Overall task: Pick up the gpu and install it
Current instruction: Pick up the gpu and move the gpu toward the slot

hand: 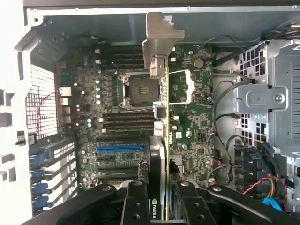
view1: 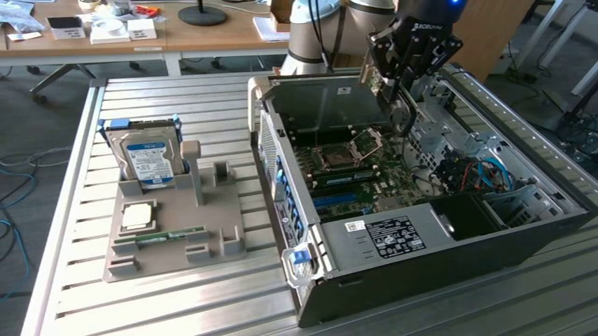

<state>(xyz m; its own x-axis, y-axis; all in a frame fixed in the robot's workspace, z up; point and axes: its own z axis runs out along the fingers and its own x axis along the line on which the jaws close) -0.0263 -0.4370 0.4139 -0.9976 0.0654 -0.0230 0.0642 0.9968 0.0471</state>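
Note:
My gripper (view1: pixel 394 70) hangs over the open computer case (view1: pixel 523 231), shut on the gpu (view1: pixel 402 101), which points down toward the motherboard (view1: pixel 374 175). In the wrist view the gpu (hand: pixel 161 145) is seen edge-on between my gripper's (hand: pixel 160 194) black fingers (hand: pixel 136 201). Its green board, black fan and silver end bracket (hand: pixel 161 37) all show. The card hovers above the motherboard (hand: pixel 192 122), apart from it, beside the empty CPU socket (hand: pixel 139 91) and past the blue slot (hand: pixel 119 148).
A grey fixture tray (view1: pixel 210 245) on the slatted metal table (view1: pixel 168 98) holds a hard drive (view1: pixel 150 157), a CPU (view1: pixel 137 215) and a RAM stick (view1: pixel 168 238). Inside the case, a drive cage (hand: pixel 274 93) and loose cables (hand: pixel 225 140) flank the board. A cluttered desk (view1: pixel 215 35) stands behind.

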